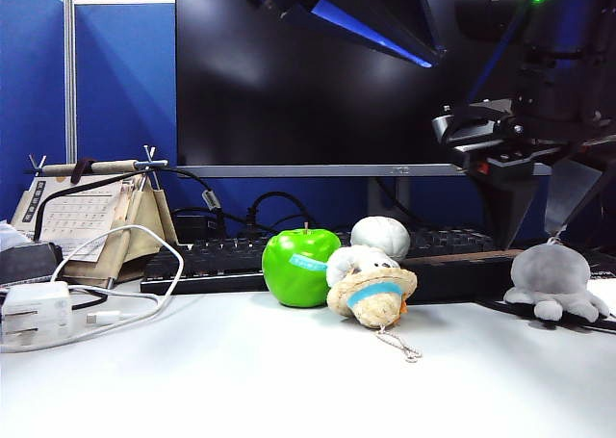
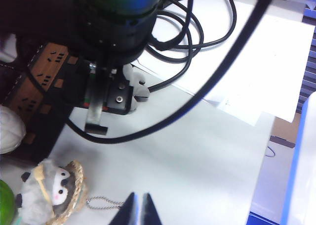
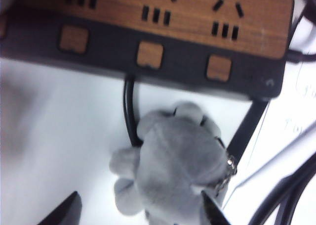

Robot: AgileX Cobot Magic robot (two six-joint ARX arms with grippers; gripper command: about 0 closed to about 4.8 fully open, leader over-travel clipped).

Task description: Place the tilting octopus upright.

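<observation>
Grey octopus upright on table — right gripper fingers spread above.

No readable text anywhere — the beige desk calendar on the left of the exterior view carries printed grids and lines, all too small to read. Faint marks on the white paper sheet in the right wrist view — illegible.

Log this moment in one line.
octopus: upright on legs | right gripper: open, above octopus | left gripper: shut, idle above table
</observation>
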